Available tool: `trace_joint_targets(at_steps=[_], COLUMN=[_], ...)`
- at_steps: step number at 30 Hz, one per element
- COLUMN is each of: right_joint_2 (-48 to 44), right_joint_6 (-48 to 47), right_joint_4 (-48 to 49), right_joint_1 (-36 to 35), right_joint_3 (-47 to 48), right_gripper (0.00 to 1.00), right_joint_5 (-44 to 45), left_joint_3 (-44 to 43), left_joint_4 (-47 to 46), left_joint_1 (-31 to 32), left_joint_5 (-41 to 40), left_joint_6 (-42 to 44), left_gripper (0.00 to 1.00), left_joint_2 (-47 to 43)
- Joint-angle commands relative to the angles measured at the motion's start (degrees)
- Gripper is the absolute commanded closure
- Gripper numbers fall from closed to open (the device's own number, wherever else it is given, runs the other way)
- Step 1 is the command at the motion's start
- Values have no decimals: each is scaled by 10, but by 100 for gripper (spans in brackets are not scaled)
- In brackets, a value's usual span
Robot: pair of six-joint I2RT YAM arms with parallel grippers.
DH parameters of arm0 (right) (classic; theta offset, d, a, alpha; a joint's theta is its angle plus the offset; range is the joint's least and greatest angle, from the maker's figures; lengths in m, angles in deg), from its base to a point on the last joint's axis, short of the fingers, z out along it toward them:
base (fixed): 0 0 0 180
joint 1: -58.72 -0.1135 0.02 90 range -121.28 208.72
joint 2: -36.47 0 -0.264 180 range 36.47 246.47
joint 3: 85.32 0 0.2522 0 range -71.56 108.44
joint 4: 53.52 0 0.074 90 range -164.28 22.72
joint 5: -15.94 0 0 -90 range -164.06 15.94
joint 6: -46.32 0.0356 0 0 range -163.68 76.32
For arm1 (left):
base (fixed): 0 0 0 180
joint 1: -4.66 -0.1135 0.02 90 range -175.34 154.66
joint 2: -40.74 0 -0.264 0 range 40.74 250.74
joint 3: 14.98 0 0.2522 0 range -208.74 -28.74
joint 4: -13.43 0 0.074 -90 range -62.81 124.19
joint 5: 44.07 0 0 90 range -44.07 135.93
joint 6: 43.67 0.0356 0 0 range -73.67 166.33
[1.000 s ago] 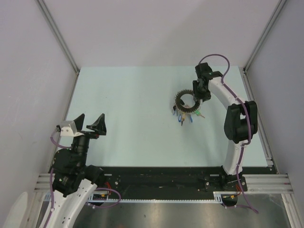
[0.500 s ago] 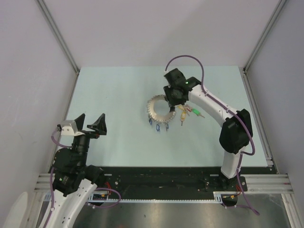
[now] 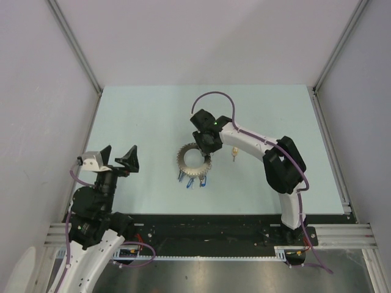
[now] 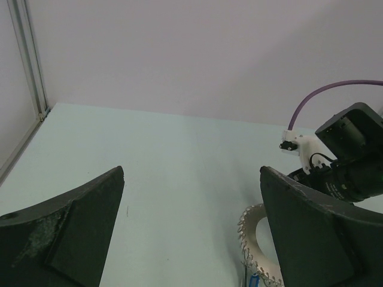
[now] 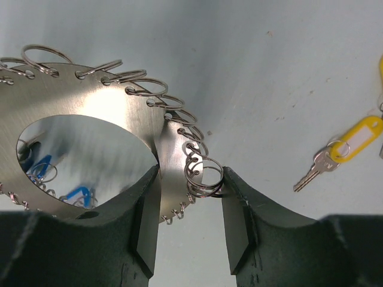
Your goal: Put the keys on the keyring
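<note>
From above, the right gripper (image 3: pixel 206 146) is closed on the far rim of the keyring (image 3: pixel 194 160), which it holds up over mid-table with blue keys (image 3: pixel 192 179) at its near edge. The left gripper (image 3: pixel 118 152) hovers spread, well apart.

The left wrist view shows wide-open fingers (image 4: pixel 66 233), with the keyring (image 4: pixel 254 238) partly hidden behind the right one.

In the right wrist view, one finger (image 5: pixel 140 221) sits in the keyring's (image 5: pixel 102 110) hole and the other outside the rim, pinching the band. A yellow-tagged key (image 5: pixel 341 152) lies apart.

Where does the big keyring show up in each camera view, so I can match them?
Top external: the keyring is held up over mid-table, at the tip of the right claw.
Left wrist: bottom right, with only its toothed left edge showing.
Right wrist: it fills the left half, with its rim between the claw's fingers.
Shared landmark: the right claw, next to the ring in every view.
</note>
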Motion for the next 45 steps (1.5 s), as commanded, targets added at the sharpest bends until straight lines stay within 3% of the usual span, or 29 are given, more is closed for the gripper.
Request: trace_joint_targets(at_steps=[1,15,22,26,36,45], right_joint_2=[21,97,89,45,-98,-97], right_joint_6=[15,16,5,13,69,160], right_joint_4=[63,114,93,87,148,231], right_joint_1=[12,44,49,49,54,43], right_joint_3=[8,44,78,61,-108,-195], right_gripper=[91,83,50,41,45,62], right_joint_5=[13,21,31,32,-33,-88], left_joint_3=[-5,-4,-4,-4,-5,-5], left_joint_4=[-5,-5,-6,-5,-7,-6], left_joint_1=[-2,-2,-2,-2,-2,-2], left_joint_5=[7,8,9,9,15,15], left_joint_6=[9,12,12,11,10,9], left_gripper=[0,0,0,0,0,0], left_joint_2=[12,23,24,25,27,27])
